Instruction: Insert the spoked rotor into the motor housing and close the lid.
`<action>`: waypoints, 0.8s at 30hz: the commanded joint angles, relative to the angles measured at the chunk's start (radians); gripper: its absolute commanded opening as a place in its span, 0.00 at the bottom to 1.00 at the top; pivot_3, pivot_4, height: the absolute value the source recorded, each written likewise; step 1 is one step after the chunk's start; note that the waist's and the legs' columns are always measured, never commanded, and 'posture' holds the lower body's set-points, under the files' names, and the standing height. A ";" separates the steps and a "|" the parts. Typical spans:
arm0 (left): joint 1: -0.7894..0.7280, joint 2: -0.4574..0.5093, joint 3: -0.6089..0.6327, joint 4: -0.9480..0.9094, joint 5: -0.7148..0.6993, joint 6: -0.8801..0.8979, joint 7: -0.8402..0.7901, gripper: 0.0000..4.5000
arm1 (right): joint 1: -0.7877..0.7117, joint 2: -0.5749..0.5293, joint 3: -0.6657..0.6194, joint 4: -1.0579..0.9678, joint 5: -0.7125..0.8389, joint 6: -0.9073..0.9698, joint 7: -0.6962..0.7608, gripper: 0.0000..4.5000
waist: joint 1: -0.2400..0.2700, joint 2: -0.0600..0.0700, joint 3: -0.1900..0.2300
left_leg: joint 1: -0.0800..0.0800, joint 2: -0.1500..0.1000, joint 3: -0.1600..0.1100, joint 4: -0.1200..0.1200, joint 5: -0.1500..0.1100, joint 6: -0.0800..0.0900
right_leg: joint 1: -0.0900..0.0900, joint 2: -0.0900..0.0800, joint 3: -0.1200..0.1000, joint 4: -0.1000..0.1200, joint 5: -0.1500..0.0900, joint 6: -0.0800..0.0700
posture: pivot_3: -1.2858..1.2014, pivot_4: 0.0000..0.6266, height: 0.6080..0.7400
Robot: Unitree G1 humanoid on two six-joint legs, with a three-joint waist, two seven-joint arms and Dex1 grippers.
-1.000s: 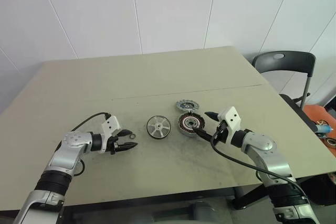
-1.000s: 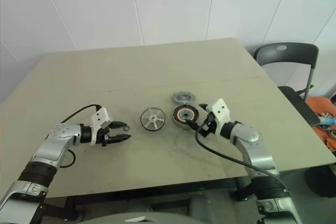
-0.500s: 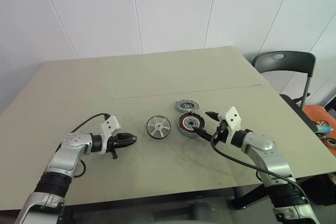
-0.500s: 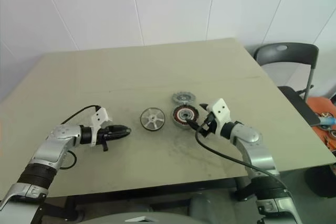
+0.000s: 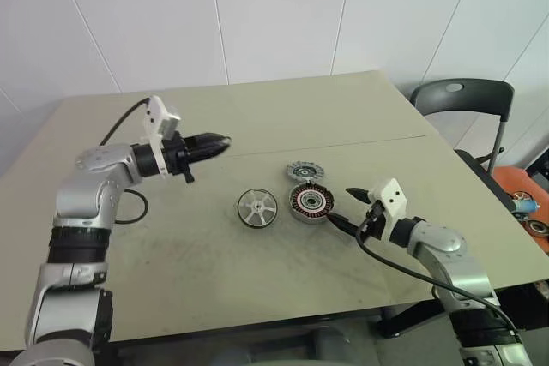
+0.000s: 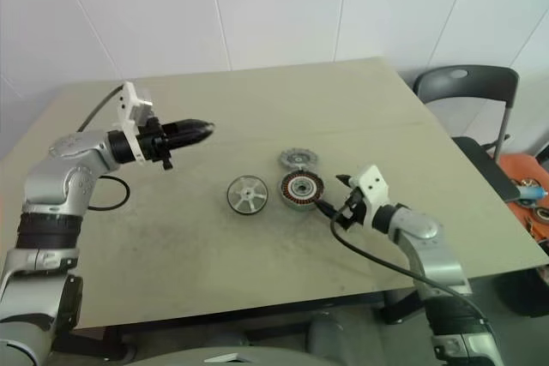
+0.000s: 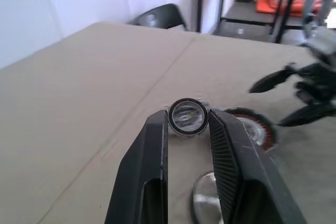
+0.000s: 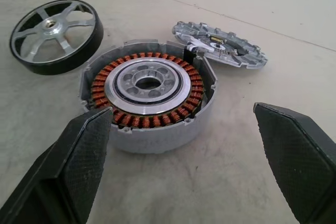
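Clearly we hold a small ring (image 7: pixel 187 116) pinched in our left gripper (image 7: pixel 188 124); our right gripper (image 8: pixel 184 135) gapes empty beside the housing (image 5: pixel 309 202), wheel (image 5: pixel 256 208) at its nine o'clock, lid (image 5: pixel 303 170) at twelve. Next, seat the ring.

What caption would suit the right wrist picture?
Open right gripper facing the copper-wound housing, with the rotor and lid lying behind it.
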 commanded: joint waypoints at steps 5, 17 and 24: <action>-0.029 -0.221 -0.311 0.270 0.245 -0.312 0.056 0.17 | 0.003 -0.028 -0.047 -0.080 0.028 0.027 -0.006 1.00 | 0.044 0.008 0.000 | 0.004 -0.001 0.000 0.000 -0.003 0.005 | 0.013 0.000 -0.001 -0.004 -0.001 0.000 | 0.52 0.00 1.00; -0.302 -0.414 -0.339 0.784 0.371 -0.584 0.041 0.17 | 0.043 -0.019 -0.046 -0.131 0.031 0.051 -0.033 1.00 | 0.005 0.003 0.004 | 0.004 0.001 0.003 0.000 0.000 0.003 | 0.015 0.001 -0.001 -0.021 0.008 0.005 | 0.52 0.00 1.00; -0.286 -0.405 -0.327 0.761 0.381 -0.646 0.012 0.17 | 0.021 -0.014 -0.034 -0.113 0.025 0.046 -0.033 1.00 | 0.014 0.002 0.005 | -0.001 0.001 0.003 0.001 0.000 0.004 | 0.010 0.000 -0.001 -0.022 0.008 0.005 | 0.52 0.00 1.00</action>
